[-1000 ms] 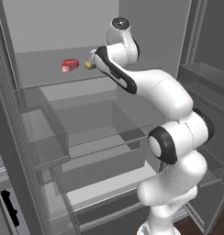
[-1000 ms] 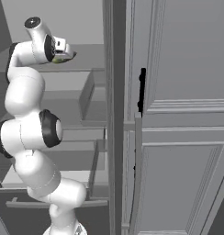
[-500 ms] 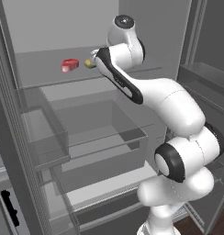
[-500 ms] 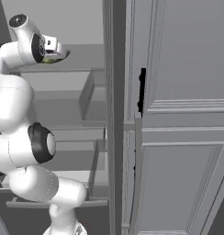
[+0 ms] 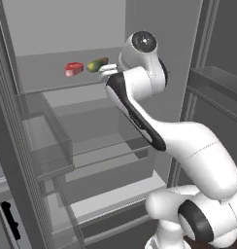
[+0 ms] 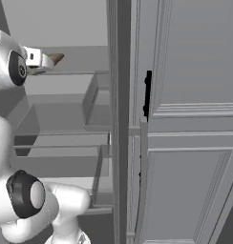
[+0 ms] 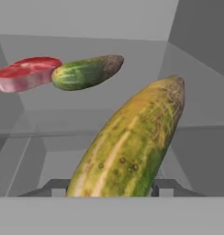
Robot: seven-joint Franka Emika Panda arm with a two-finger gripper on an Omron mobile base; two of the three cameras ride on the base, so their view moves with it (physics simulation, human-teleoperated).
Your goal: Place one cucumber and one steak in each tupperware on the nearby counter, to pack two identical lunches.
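Note:
My gripper (image 7: pixel 109 188) is shut on a yellow-green cucumber (image 7: pixel 132 142) that slants up and away from the fingers. Beyond it a second cucumber (image 7: pixel 86 72) lies on a grey fridge shelf (image 7: pixel 132 101), close beside a pinkish-red steak (image 7: pixel 26 73). In the left base view the steak (image 5: pixel 73 68) lies on the upper shelf, with a cucumber (image 5: pixel 97 64) between it and my hand (image 5: pixel 109 70). From the right base view, the held cucumber's tip (image 6: pixel 55 58) juts out of the gripper (image 6: pixel 42 59). The tupperware and the counter are out of view.
The arm reaches into an open fridge with grey walls. Clear drawers (image 5: pixel 47 141) and glass shelves (image 5: pixel 106 155) lie below the hand. The fridge's edge (image 6: pixel 116 119) and a grey panelled door with a black handle (image 6: pixel 147 93) stand to the right.
The arm's upper joints have swung and come down. In the right base view the hand has shifted left with the cucumber still in it. Steak and second cucumber have not moved.

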